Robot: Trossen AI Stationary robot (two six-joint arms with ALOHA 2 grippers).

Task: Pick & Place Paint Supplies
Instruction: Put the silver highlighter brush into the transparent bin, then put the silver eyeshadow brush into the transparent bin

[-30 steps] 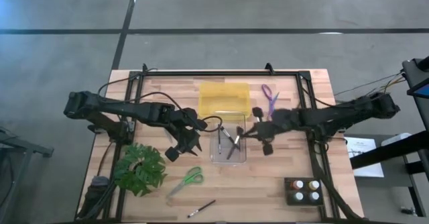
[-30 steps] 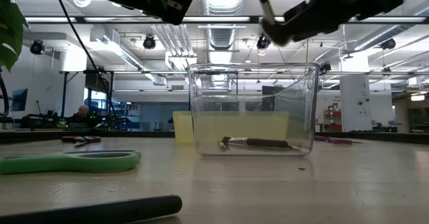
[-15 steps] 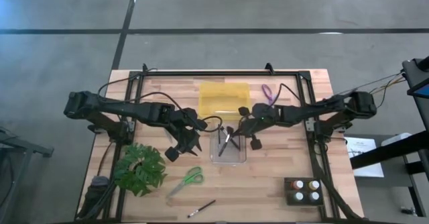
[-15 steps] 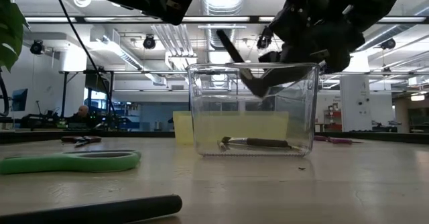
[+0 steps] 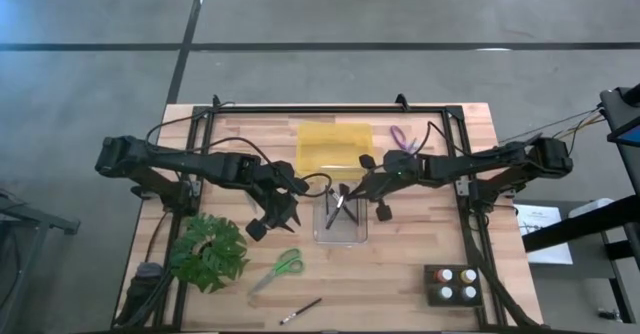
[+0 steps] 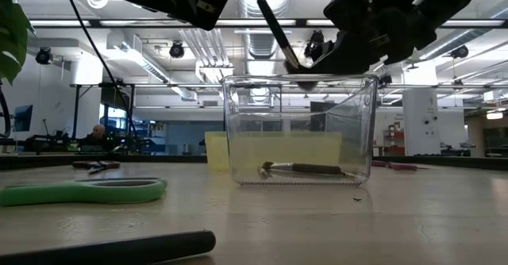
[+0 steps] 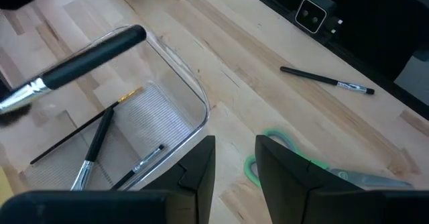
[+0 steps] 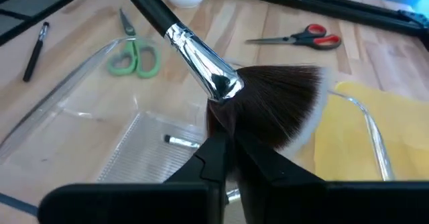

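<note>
My right gripper (image 8: 228, 140) is clamped on the fan brush (image 8: 268, 110) by its bristles, above the clear bin's (image 5: 341, 236) 12 o'clock rim. Handle tilts up over the bin. Thin brushes (image 7: 94, 147) lie inside. Left gripper (image 7: 234, 167) hovers at the bin's 9 o'clock, fingers parted, empty.

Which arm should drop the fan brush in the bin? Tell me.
Right. The right gripper already grips the fan brush by its bristles, above the clear bin. The left gripper hangs empty beside the bin.
</note>
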